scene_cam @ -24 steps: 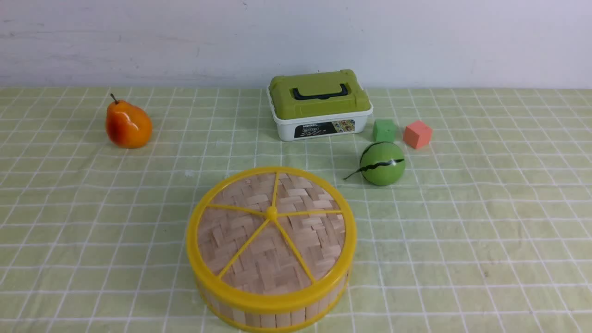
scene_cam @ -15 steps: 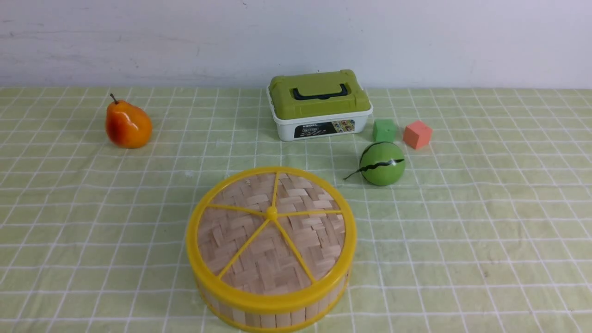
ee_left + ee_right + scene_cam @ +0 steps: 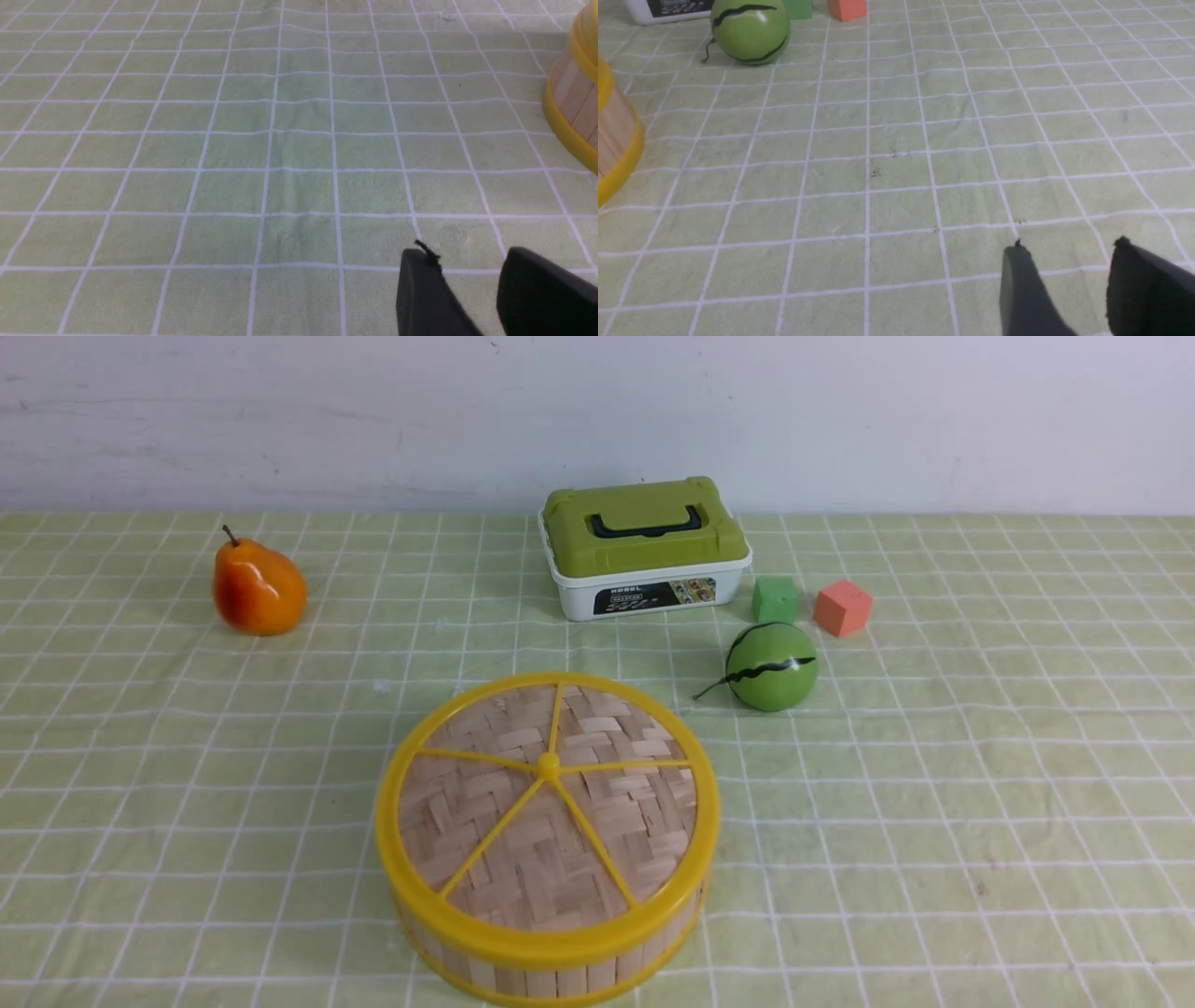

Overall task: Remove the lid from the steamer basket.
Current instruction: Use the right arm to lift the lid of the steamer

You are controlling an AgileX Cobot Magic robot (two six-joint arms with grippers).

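At the far left of the bench (image 3: 943, 803), which is covered in a pale green cloth with a white grid, an orange pear (image 3: 259, 589) stands upright towards the back.

The left pincer (image 3: 467, 261) hangs low over bare cloth, its two dark fingers (image 3: 427, 294) spread apart with only cloth showing in the gap. The steamer basket (image 3: 573, 100) shows in the left wrist view only as a slice of slatted wall and yellow rim, ahead of the pincer and off to one side, well apart from it.

In the front view the steamer basket (image 3: 551, 973) sits at the near middle of the bench. The lid (image 3: 546, 817) is on it, lying flat and seated inside the yellow top rim, its yellow spokes meeting at a small central knob.

Behind the basket, near the wall, stands a white box with an olive-green top and black handle (image 3: 644, 547). To the right of the basket lies a green melon ball (image 3: 771, 665), and just behind it are a green cube (image 3: 777, 600) and a salmon cube (image 3: 842, 608), side by side.

The right pincer (image 3: 1069, 254) also hovers over bare cloth, its fingers (image 3: 1020, 291) parted and holding nothing. The basket's wall (image 3: 614, 130) lies ahead and well off to its side, not touching it.
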